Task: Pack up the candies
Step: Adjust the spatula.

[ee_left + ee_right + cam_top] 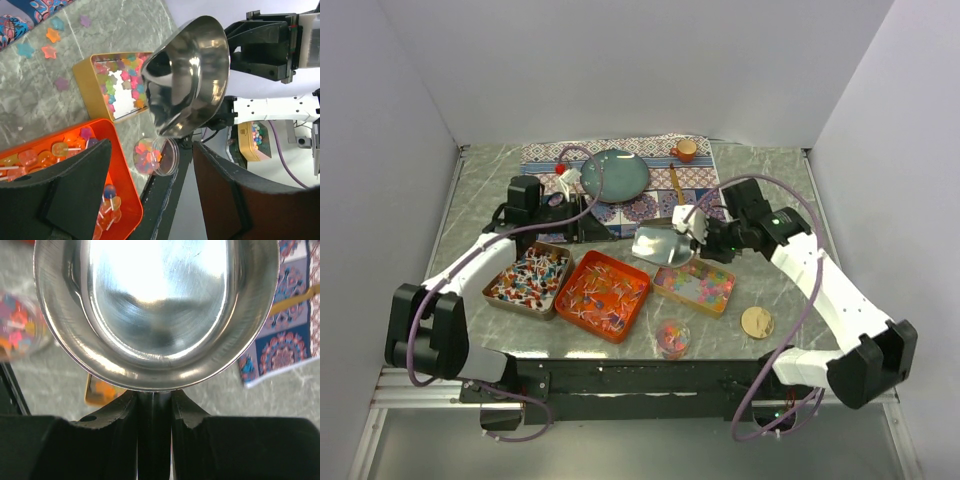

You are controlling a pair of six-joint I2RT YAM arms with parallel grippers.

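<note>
- Silver metal first: the scoop (658, 243) is in the right hand (155, 401), whose fingers are clamped tight on its handle. Its bowl looks bare.
- The pastel candies (696, 284) lie in a gold tray (87, 85) on the bench (485, 205), just below the scoop and toward the near edge from it. We judge the coming move to be leftward, to hand the scoop to the left hand.
- The tray's long side runs left to right, roughly in line with the scoop, whose lip points left and away from the right hand.
- The right arm is plainly the nearer one to that tray.
- The left hand (152, 145) has its fingers wide apart and holds nothing. It faces the scoop from the left.
- A small clear tub (671, 337) with a few pastel pieces stands nearer than the tray, close to the bench's near edge, so there is little margin for spills there.
- The orange tray (642, 290) sits just beside the gold tray on the left, which narrows any sweep that way. A round lid (756, 321) lies to the right, apart from the gold tray.
</note>
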